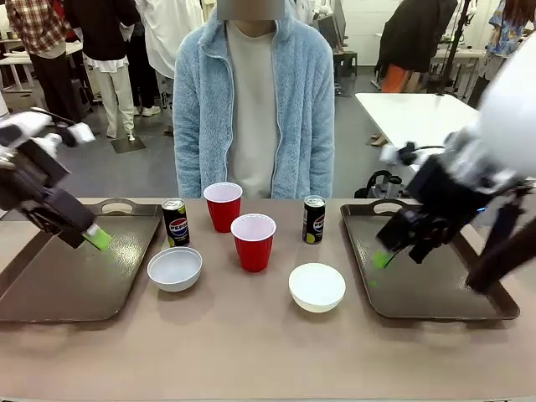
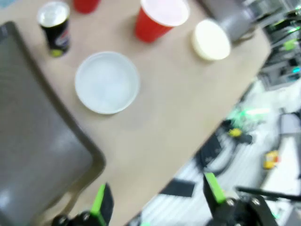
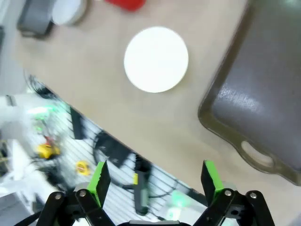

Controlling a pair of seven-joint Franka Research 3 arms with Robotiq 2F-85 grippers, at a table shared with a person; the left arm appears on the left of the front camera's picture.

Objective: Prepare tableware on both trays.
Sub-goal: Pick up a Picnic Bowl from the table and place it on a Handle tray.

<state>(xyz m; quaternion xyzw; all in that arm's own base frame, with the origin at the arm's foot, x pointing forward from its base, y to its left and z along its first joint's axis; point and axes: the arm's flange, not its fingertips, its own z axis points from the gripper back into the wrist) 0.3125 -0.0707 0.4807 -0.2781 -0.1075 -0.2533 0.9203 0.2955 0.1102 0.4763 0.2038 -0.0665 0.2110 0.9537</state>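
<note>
Left wrist view's top edge crops one red cup (image 2: 86, 4).

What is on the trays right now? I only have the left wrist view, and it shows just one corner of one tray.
Observer: Nothing. In the front view the left tray and the right tray are both bare; the tableware stands on the table between them.
Operator: I see one can. Is there a second?
Observer: Yes, the other can stands just left of the right tray, beyond a white bowl.
Operator: And the right arm?
Observer: The right gripper hangs over the right tray's left part, fingers open, holding nothing.
</note>
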